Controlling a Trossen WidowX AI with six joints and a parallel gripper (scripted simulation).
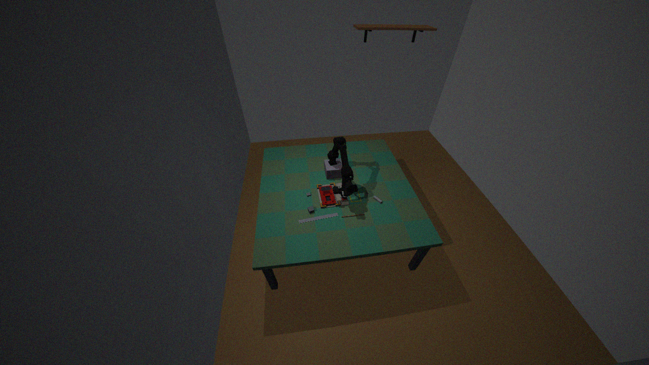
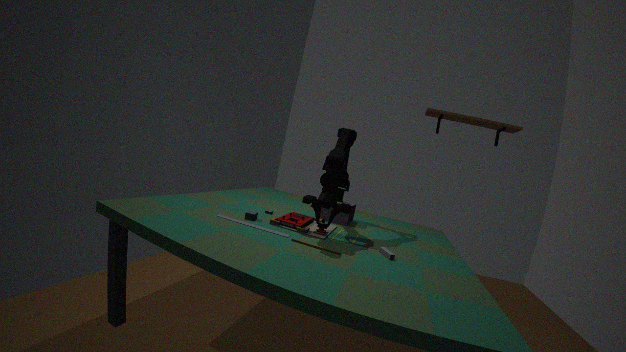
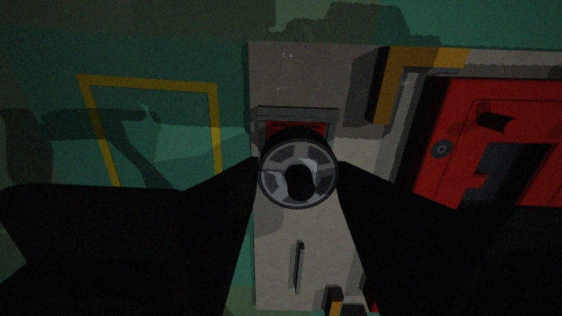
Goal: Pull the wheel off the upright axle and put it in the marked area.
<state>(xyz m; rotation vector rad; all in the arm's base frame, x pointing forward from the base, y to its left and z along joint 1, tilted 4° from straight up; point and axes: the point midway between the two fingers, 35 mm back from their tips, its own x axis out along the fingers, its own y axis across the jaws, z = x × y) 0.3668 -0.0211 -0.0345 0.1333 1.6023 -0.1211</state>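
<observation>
One arm [image 2: 334, 175] with one gripper [image 3: 299, 175], its two fingers closed on the one wheel [image 3: 299, 173]. One table [image 1: 399, 235]; two legs [image 1: 269, 278] show from above. One grey base block [image 1: 332, 169]. One red board [image 1: 326, 195] beside one grey plate [image 3: 307, 246]. One yellow-outlined area [image 3: 154, 127]. One ruler [image 1: 318, 218], one thin brown rod [image 2: 316, 247], one pale bar [image 2: 387, 252], and two small grey blocks [image 1: 311, 209] [image 1: 308, 194]. One wall shelf [image 1: 394, 27] on two brackets.
</observation>
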